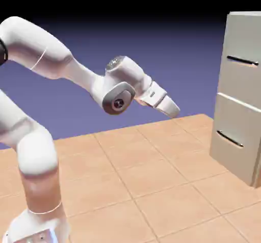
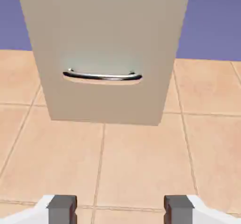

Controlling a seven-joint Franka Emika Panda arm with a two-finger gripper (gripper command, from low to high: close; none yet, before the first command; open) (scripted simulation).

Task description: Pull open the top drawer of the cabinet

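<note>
The cabinet point(image 1: 239, 94) stands tall and pale grey-beige at the exterior view's right. Its top drawer point(image 1: 243, 58) is flush with the front, and a thin dark bar handle point(image 1: 242, 61) runs across it. My gripper point(image 1: 172, 108) hangs in the air well short of the cabinet, lower than that handle and pointing toward the lower drawer and downward. In the hand view the two grey fingertips point(image 2: 62, 209) stand wide apart with only floor between them, so the gripper point(image 2: 120, 211) is open. That view shows the cabinet's lower part point(image 2: 108, 39) with one bar handle point(image 2: 102, 76); the top drawer is out of it.
The lower drawer point(image 1: 235, 132) with its own dark handle point(image 1: 229, 139) sits closed under the top one. Tan tiled floor point(image 1: 153, 186) stretches between the arm's base and the cabinet's foot.
</note>
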